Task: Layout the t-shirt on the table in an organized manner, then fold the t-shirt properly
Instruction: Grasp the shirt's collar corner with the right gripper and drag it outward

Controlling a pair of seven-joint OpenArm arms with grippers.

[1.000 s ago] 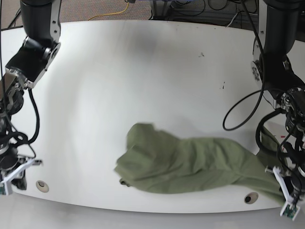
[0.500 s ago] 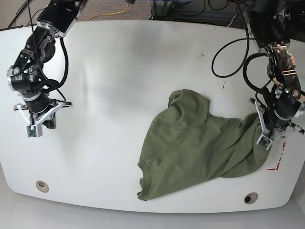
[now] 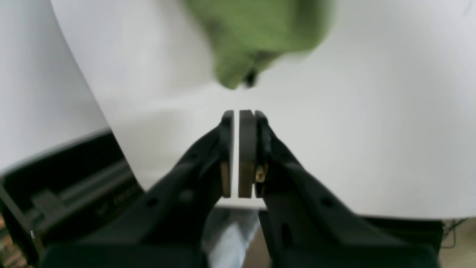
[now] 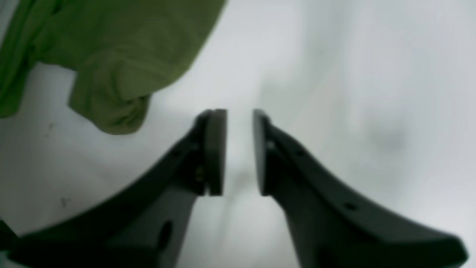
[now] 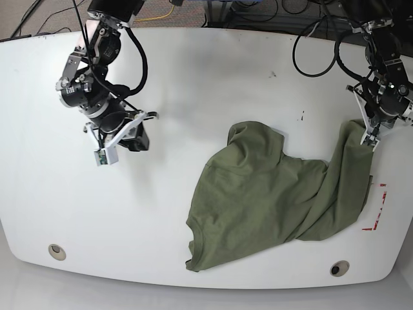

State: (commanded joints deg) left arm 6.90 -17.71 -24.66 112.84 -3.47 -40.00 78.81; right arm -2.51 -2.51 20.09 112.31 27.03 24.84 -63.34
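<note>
No writing is legible. The soft, rumpled olive t-shirt [image 5: 271, 200] sprawls across the lower right of the glossy white table [image 5: 193, 84]. The left gripper [image 5: 373, 139] is near its corner at right; the right gripper [image 5: 119, 145], upper left, is parted, empty.

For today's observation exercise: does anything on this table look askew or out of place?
Yes. The t-shirt lies crumpled and skewed on the table, not flat; one end stretches up toward the left claw, and fabric covers part of the red tape mark.

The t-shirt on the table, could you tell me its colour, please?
Plain olive green t-shirt, clearest in the base view.
</note>
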